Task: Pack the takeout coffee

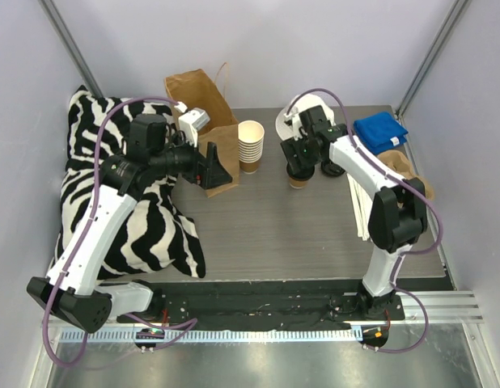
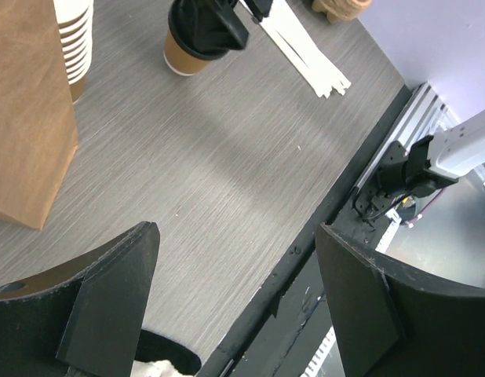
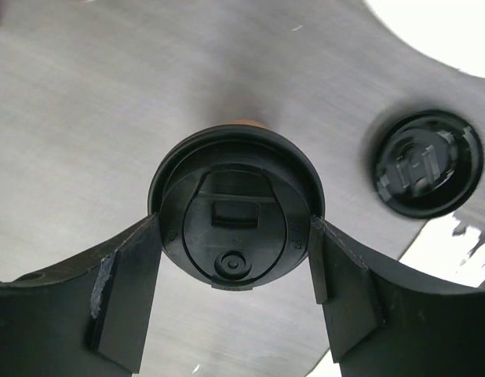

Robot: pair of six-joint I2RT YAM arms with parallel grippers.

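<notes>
Jaws on takeout coffee [image 3: 235, 212], cup half-hidden

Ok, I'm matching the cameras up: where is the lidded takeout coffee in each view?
Top external: takeout coffee right of centre, under the right hand.
Left wrist: top edge, left of centre.
Right wrist: centre, lid facing the camera.
Shared landmark: the right hand straddling its lid.
</notes>
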